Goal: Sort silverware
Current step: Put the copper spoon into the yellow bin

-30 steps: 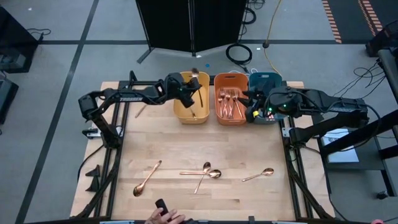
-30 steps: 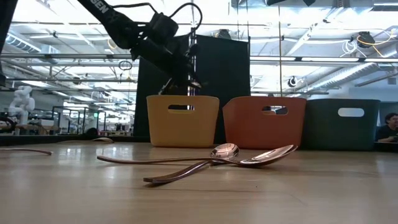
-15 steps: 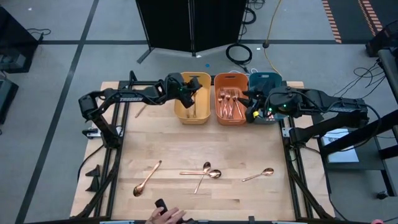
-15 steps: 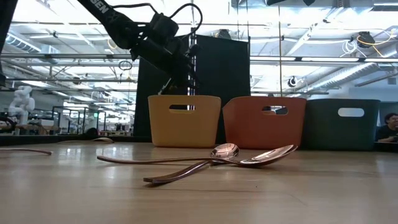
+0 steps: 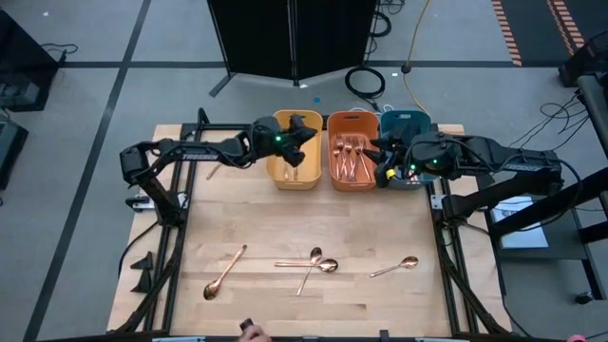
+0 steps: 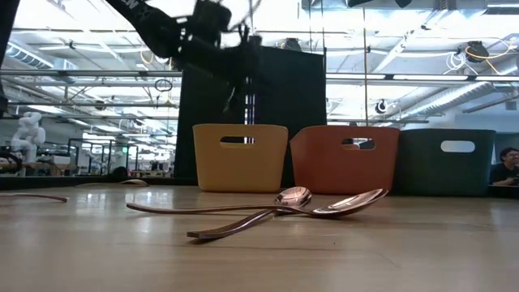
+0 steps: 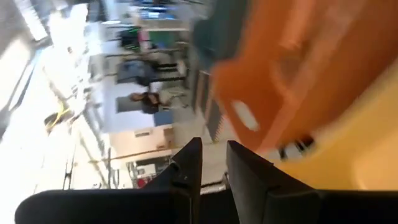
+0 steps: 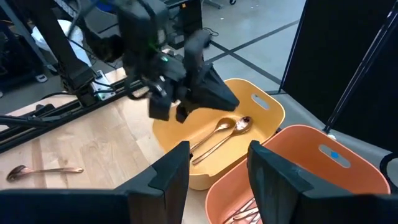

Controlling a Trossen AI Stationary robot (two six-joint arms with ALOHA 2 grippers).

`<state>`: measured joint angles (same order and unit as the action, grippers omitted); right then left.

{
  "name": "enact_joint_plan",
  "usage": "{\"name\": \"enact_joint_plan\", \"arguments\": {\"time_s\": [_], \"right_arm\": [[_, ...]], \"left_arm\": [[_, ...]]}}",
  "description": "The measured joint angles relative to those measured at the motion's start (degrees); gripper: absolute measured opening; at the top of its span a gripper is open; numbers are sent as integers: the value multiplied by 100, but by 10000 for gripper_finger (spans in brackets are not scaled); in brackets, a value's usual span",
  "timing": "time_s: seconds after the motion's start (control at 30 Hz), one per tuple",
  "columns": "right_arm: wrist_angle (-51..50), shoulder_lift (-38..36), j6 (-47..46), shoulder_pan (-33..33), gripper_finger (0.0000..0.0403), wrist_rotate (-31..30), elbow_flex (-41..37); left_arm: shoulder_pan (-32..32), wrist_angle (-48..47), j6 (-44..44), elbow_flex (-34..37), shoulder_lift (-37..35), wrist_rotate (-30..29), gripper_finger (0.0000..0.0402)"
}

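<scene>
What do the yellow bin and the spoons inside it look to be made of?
Yellow bin: apparently moulded plastic, matte and opaque, with a cut-out handle slot. The two spoons in it: probably metal with a polished copper or rose-gold finish, judging by bright highlights on the bowls.

The high view looks straight down from well above, taking in the whole table (image 5: 304, 237) and the floor around it. The low view sits at table-top height near the front edge, facing level across to the yellow bin (image 6: 239, 156), orange bin (image 6: 345, 158) and teal bin (image 6: 446, 161) along the far edge. The left wrist view is tilted and very close to the orange bin (image 7: 298, 68), with the room beyond. The right wrist view looks across the far edge at the yellow bin (image 8: 214, 143), which all four views share.
</scene>
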<state>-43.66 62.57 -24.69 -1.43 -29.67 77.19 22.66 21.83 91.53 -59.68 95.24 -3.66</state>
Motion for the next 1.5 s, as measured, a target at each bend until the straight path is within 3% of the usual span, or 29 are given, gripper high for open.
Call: {"name": "enact_joint_plan", "arguments": {"time_s": [0.13,0.23,0.33,0.43,0.63,0.7,0.77,0.87,0.93,1.0,1.1,1.3,1.5], "right_arm": [[0,0,-13,-13,148,44,0],[0,0,-15,-15,148,269,0],[0,2,-109,-19,148,384,0],[0,4,-267,-20,148,468,0],[5,153,-282,-17,148,455,0],[4,255,-225,-17,148,455,0],[2,394,-204,-17,148,460,0],[-7,611,-164,-17,148,803,0],[-15,752,-110,-19,148,1069,0],[-28,871,-44,-24,148,1424,0],[-149,983,41,-42,148,1915,-2],[-399,1119,50,-206,148,1941,-2],[-482,1204,221,-318,148,1931,-9]], "left_arm": [[-336,561,-1416,0,-330,-24,72],[-512,558,-3252,0,-726,-21,72],[-519,-83,-5229,-2,-1244,-24,72],[-423,-1206,-6386,-9,-1722,-261,72],[-243,-3784,-7591,-6,-2297,-1825,72],[-179,-4792,-8198,-6,-2352,-2059,72],[-1,-5672,-9098,-2,-2347,-1937,72],[470,-6450,-10275,126,-2351,-874,72],[759,-6529,-10604,218,-2388,-177,72],[974,-6516,-10632,218,-2424,73,72],[1432,-6730,-10634,210,-2443,48,72],[2578,-7186,-10746,212,-2351,217,72],[2868,-7296,-10586,212,-1898,-161,72]]}}
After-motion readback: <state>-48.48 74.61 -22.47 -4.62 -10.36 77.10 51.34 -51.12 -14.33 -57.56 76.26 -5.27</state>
